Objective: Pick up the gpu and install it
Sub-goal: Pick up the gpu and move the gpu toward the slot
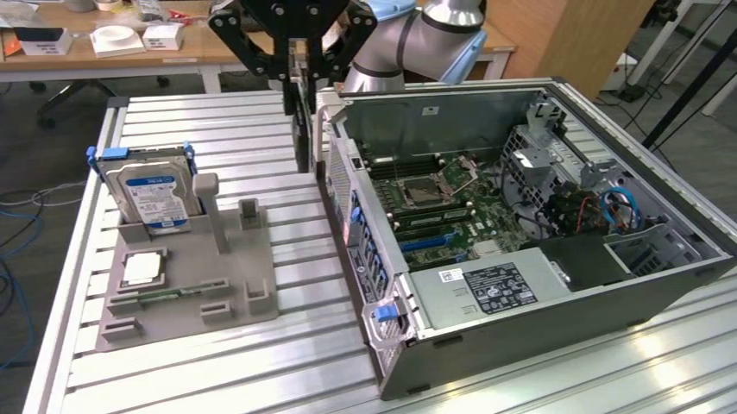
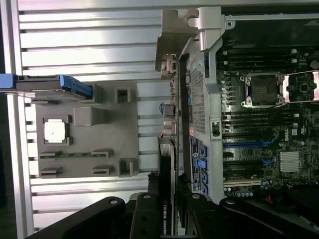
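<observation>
My gripper (image 1: 302, 71) hangs above the back of the table, shut on the gpu (image 1: 302, 129). The card hangs edge-down just outside the open computer case's (image 1: 345, 164) side wall, on the exterior view's left of it. In the wrist view the gpu (image 2: 168, 149) appears edge-on, with its silver end bracket (image 2: 172, 47) at the far end and a printed label near my gripper (image 2: 167, 209). The black fingers (image 2: 144, 214) press on both faces of the card. The motherboard (image 1: 450, 207) lies exposed inside the case.
A grey holder (image 1: 190, 276) on the slatted aluminium table (image 1: 207, 371) carries a blue-labelled hard drive (image 1: 155, 194), a square silver chip (image 1: 141, 269) and a narrow memory stick (image 1: 144, 299). The case's power supply (image 1: 489, 285) sits at its near end. A wooden desk (image 1: 116, 47) stands behind.
</observation>
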You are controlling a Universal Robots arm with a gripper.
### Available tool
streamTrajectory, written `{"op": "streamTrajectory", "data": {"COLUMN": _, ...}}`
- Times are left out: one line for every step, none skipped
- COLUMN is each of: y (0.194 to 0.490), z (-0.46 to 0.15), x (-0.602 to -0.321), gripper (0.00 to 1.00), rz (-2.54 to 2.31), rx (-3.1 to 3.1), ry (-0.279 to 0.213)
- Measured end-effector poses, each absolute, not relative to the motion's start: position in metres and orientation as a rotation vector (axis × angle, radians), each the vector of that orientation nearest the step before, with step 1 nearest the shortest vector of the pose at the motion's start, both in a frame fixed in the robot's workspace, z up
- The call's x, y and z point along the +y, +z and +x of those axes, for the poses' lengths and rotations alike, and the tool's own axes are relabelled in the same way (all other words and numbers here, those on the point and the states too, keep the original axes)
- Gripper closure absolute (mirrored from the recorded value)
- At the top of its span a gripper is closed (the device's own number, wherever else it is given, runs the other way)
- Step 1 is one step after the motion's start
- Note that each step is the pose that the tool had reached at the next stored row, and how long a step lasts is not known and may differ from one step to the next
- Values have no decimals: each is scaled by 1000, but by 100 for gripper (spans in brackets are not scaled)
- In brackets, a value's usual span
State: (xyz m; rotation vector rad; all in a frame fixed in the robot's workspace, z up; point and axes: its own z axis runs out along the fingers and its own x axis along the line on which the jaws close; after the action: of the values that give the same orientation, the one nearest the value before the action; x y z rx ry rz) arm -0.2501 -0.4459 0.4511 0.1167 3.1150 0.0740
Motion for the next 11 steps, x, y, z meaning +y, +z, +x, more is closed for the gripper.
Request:
{"op": "streamTrajectory", "data": {"y": 451, "z": -248, "x": -446, "gripper": 74, "rz": 117, "rx": 3115, "ry": 74}}
{"op": "streamTrajectory", "data": {"y": 451, "z": -246, "x": -446, "gripper": 74, "rz": 117, "rx": 3115, "ry": 74}}
{"op": "streamTrajectory", "data": {"y": 451, "z": -245, "x": -446, "gripper": 74, "rz": 117, "rx": 3115, "ry": 74}}
{"op": "streamTrajectory", "data": {"y": 451, "z": -243, "x": -446, "gripper": 74, "rz": 117, "rx": 3115, "ry": 74}}
{"op": "streamTrajectory", "data": {"y": 451, "z": -241, "x": -446, "gripper": 74, "rz": 117, "rx": 3115, "ry": 74}}
{"op": "streamTrajectory", "data": {"y": 451, "z": -239, "x": -446, "gripper": 74, "rz": 117, "rx": 3115, "ry": 74}}
{"op": "streamTrajectory", "data": {"y": 451, "z": -237, "x": -446, "gripper": 74, "rz": 117, "rx": 3115, "ry": 74}}
{"op": "streamTrajectory", "data": {"y": 451, "z": -235, "x": -446, "gripper": 74, "rz": 117, "rx": 3115, "ry": 74}}
{"op": "streamTrajectory", "data": {"y": 451, "z": -234, "x": -446, "gripper": 74, "rz": 117, "rx": 3115, "ry": 74}}
{"op": "streamTrajectory", "data": {"y": 451, "z": -232, "x": -446, "gripper": 74, "rz": 117, "rx": 3115, "ry": 74}}
{"op": "streamTrajectory", "data": {"y": 451, "z": -230, "x": -446, "gripper": 74, "rz": 117, "rx": 3115, "ry": 74}}
